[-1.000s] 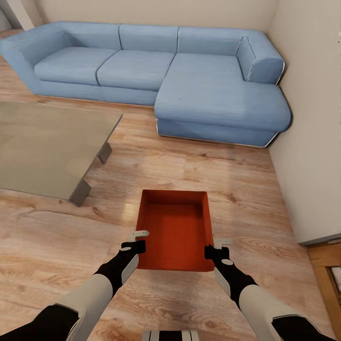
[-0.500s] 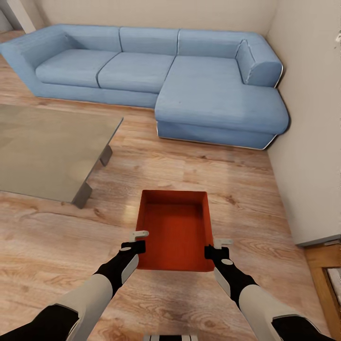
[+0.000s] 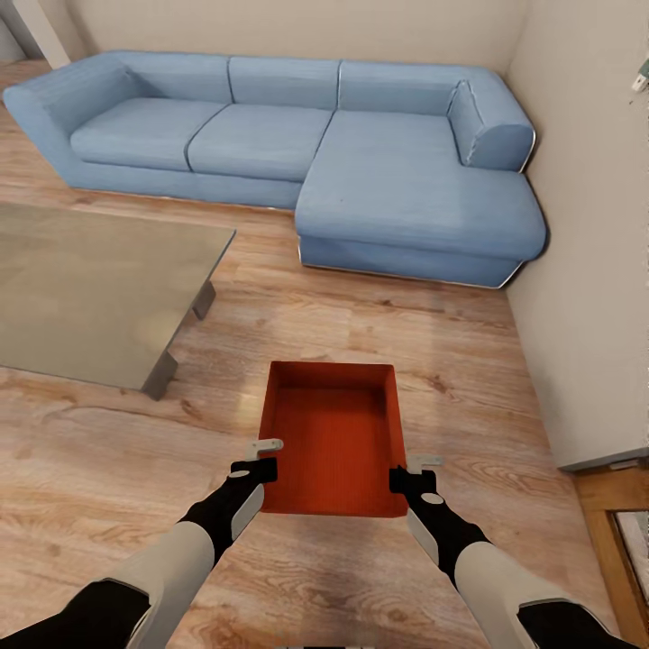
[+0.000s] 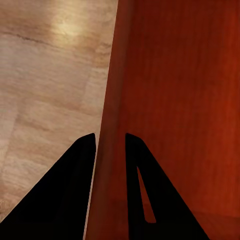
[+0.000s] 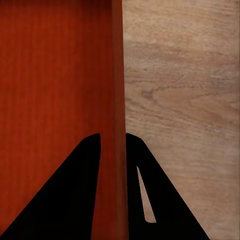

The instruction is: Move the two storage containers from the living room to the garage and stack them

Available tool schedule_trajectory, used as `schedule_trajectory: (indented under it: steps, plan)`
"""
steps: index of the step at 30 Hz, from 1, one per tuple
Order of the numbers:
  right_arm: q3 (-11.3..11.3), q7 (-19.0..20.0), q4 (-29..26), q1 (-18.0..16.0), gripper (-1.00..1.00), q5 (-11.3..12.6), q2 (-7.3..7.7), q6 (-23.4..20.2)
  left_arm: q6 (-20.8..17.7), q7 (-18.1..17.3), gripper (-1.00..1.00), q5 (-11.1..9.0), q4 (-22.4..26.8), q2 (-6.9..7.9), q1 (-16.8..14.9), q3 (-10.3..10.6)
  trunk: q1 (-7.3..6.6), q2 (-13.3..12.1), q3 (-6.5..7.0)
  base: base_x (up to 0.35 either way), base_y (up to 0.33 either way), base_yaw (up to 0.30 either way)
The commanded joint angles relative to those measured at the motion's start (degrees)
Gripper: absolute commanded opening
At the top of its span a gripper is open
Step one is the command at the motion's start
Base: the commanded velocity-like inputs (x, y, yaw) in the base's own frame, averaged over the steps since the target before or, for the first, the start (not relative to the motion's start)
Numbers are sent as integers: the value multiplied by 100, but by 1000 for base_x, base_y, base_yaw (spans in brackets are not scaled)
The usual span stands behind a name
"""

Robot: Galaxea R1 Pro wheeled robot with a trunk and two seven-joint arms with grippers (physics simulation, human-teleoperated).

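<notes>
Red-orange storage container [image 3: 333,439] held above the wood-plank floor [image 3: 379,324], in front of the blue sofa [image 3: 297,153]. Left gripper [image 3: 260,458] — fingers [image 4: 75,190] pinch its left wall. Right gripper [image 3: 406,471] — fingers [image 5: 80,190] clamp the right wall, nearly closed.

The storage container [image 3: 333,439] was plain red-orange, its inside floor faintly ribbed. Both grippers, left [image 3: 261,458] and right [image 3: 407,472], were black with pale grey brackets, on white-and-black arms. The sofa [image 3: 297,149] at twelve o'clock was light blue. The wood-plank floor [image 3: 433,333] was light tan and grained; the coffee table [image 3: 90,288] at ten o'clock grey-olive; the walls [image 3: 586,270] beige.
</notes>
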State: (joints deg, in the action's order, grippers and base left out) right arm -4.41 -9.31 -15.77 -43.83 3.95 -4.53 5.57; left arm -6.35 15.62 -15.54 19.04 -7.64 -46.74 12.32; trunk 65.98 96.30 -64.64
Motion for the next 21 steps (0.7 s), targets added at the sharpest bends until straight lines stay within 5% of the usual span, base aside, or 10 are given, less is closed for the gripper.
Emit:
schedule_trajectory:
  steps: [1,21]
  plan:
    - [11,-49,12,-3,-100,54,15,31,-42,81,-100,60,21,25,-2,8,-23,-40,16,0,0,0]
    - [-12,-83,4,-4,-100,54,14,109,-42,81,-100,60,21,25,-2,8,-462,-842,375,0,0,0]
